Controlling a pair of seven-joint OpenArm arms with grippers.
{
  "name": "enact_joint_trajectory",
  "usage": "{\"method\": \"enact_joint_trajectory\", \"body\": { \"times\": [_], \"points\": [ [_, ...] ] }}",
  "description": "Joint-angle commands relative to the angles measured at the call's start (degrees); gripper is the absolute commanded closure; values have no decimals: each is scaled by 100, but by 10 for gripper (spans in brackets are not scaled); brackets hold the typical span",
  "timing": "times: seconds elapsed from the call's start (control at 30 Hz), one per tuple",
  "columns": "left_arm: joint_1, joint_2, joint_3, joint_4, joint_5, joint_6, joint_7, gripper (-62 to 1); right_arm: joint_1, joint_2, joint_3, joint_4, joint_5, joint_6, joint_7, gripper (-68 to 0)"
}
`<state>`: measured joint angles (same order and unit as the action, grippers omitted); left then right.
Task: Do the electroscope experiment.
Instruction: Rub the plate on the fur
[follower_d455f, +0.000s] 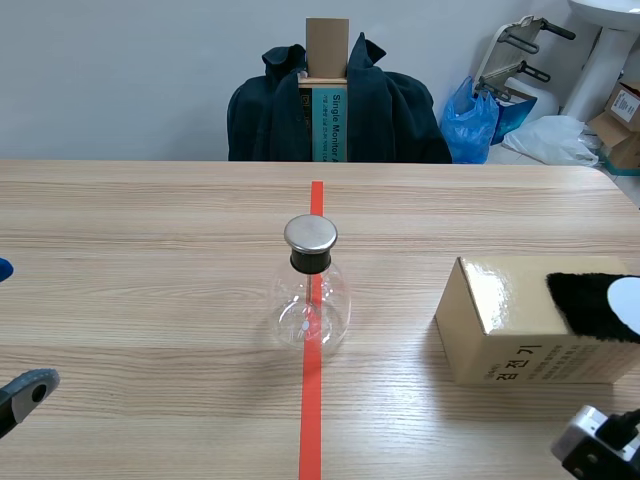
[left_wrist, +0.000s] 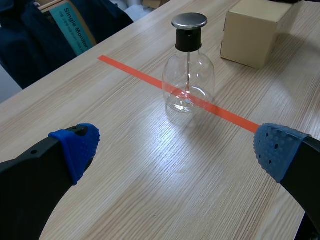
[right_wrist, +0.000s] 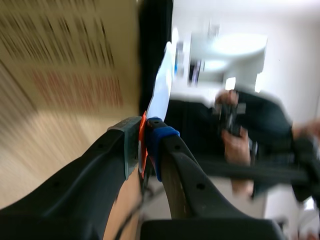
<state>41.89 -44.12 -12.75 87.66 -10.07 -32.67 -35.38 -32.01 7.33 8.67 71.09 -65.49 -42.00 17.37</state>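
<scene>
Enclosing a rod (left_wrist: 188, 70), the flask (follower_d455f: 311, 305) stands capped; right hand (right_wrist: 144, 145) pinches white sheet (right_wrist: 160, 95).

The scene view faces the flask (follower_d455f: 311, 290) head-on from the robot's side, at middling range and slightly above. The left wrist view looks down on the flask from its left, nearer. Both take in the box (follower_d455f: 530, 320) right of the flask. The right wrist view, rolled sideways, hugs that box.
</scene>
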Motion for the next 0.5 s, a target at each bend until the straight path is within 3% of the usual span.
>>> {"method": "enact_joint_trajectory", "body": {
  "times": [0.0,0.07,0.13,0.3,0.47],
  "points": [
    [-50,-4,-24,85,-79,0,-79,-623,-22,76,0,35,-48,-286,535,-8],
    [-50,-4,-24,85,-79,0,-79,-623,-22,74,-7,35,-50,-286,1049,-8],
    [-50,-4,-24,85,-79,0,-79,-623,-24,74,-7,35,-48,-286,1152,-8],
    [-50,-4,-24,85,-79,0,-79,-623,-22,74,-4,35,39,-286,439,-8],
    [-50,-4,-24,85,-79,0,-79,-623,-22,79,9,37,42,-286,262,-8]
  ]
}}
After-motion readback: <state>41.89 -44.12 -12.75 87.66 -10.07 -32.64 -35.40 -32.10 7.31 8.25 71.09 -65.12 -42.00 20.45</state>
